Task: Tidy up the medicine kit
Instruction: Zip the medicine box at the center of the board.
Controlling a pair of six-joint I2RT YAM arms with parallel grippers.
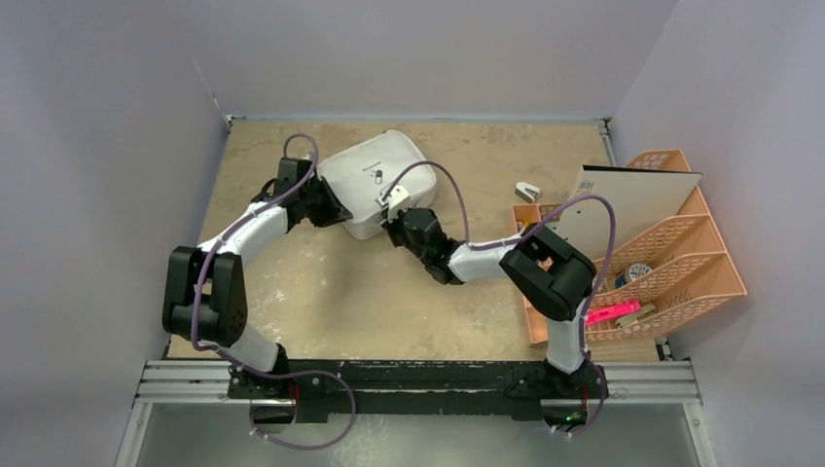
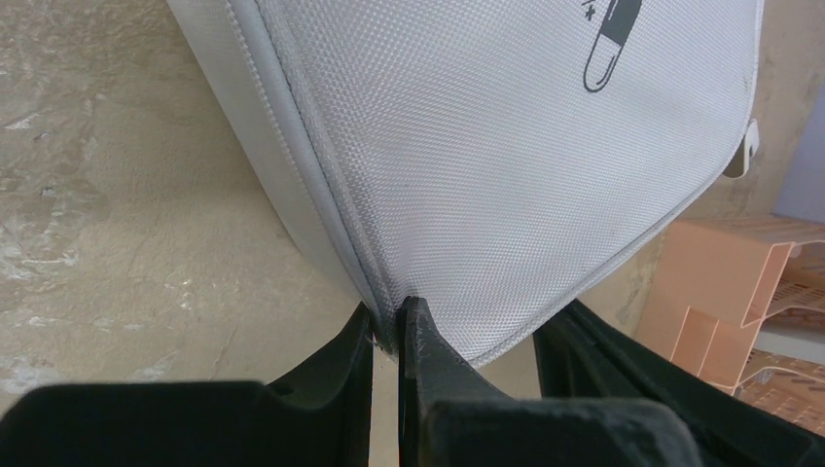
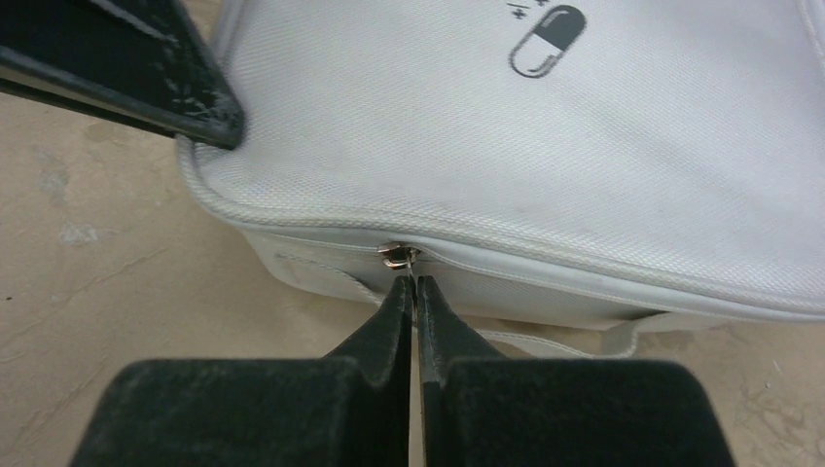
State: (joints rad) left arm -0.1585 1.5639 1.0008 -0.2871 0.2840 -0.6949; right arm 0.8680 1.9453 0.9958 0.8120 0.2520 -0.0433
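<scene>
The medicine kit [image 1: 375, 180] is a white woven zip case with a dark pill logo, lying closed at the back middle of the table. My left gripper [image 1: 336, 209] is at its left near corner. In the left wrist view the left gripper [image 2: 389, 316] is shut on the seam at the kit's corner [image 2: 506, 165]. My right gripper [image 1: 394, 222] is at the kit's near side. In the right wrist view the right gripper [image 3: 413, 284] is shut on the thin metal zipper pull [image 3: 399, 256] under the lid [image 3: 545, 156]. A left finger [image 3: 146, 68] shows at the top left.
A peach-orange lattice organizer [image 1: 671, 253] stands at the right and also shows in the left wrist view [image 2: 720, 292]. A white board [image 1: 632, 204] leans in it; a pink item [image 1: 613, 313] lies in its front tray. A small white object [image 1: 527, 191] lies beside it.
</scene>
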